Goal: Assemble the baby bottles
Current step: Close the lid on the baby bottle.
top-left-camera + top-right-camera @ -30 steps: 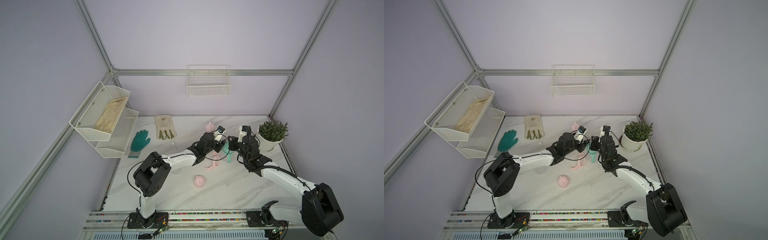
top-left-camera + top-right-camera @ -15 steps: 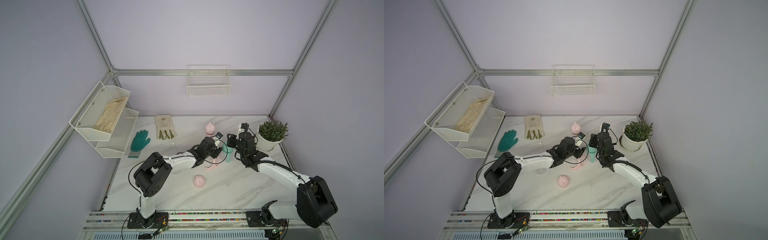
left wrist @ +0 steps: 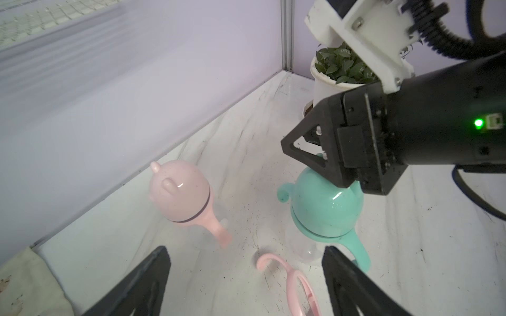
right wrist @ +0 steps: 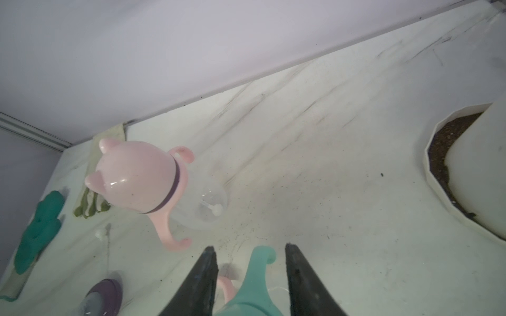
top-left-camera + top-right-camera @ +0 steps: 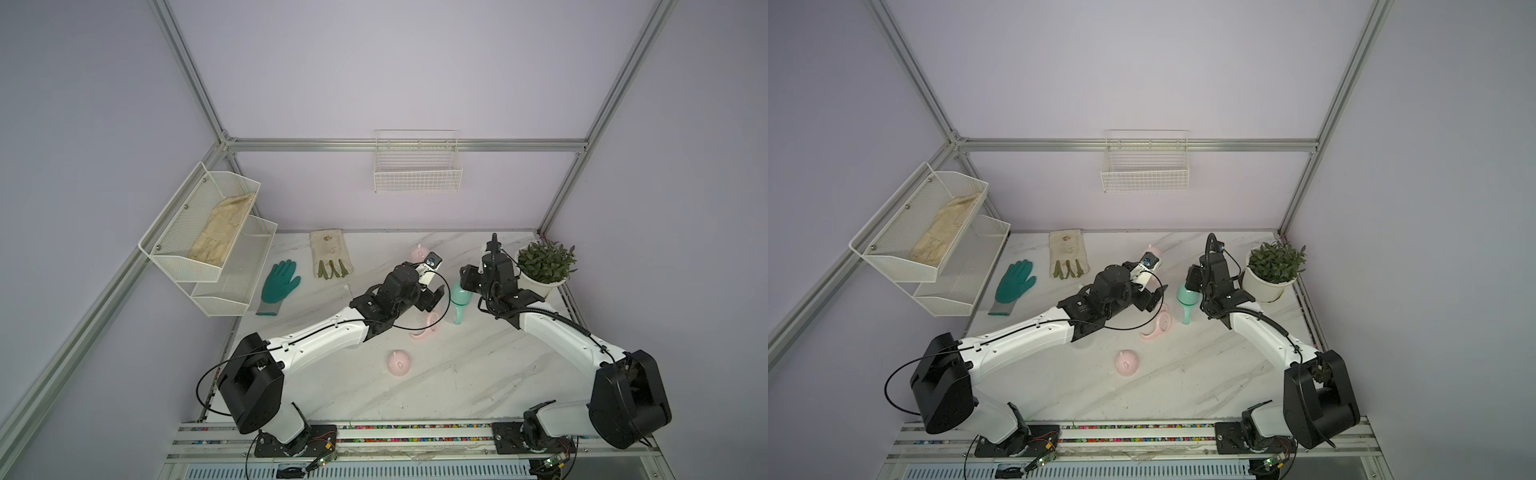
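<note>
Just let go of the mint bottle on both sides. Opened the left fingers wide, with nothing pinched between them, tips raised higher than the bottle, at about 9 o'clock of the bottle. Loosened the right fingers too, up by the dome cap, with the mint handle in the gap and a little space on each side, so no squeezing there either. Left the mint bottle standing up straight on the table, at about 1 o'clock from the middle, counting the back wall as 12 o'clock. Looks finished, at a guess: cap on, handles on, standing alone. One second back, a different picture: both arms bunched in close at that same bottle, left fingers half open, right fingers much tighter. Half a second back, much the same. Now open. No change for the rest: a pink bottle with its cap on at 12 o'clock near the back wall, a loose pink ring lying flat just beside the mint bottle at 7 o'clock, a pink cap alone farther toward 6 o'clock. Also a purple collar low in the right wrist view, near the ring. Probably next: build the last bottle from those loose pink parts. Careful pulling the right side away, with that handle easy to snag and the bottle easy to tip.
</note>
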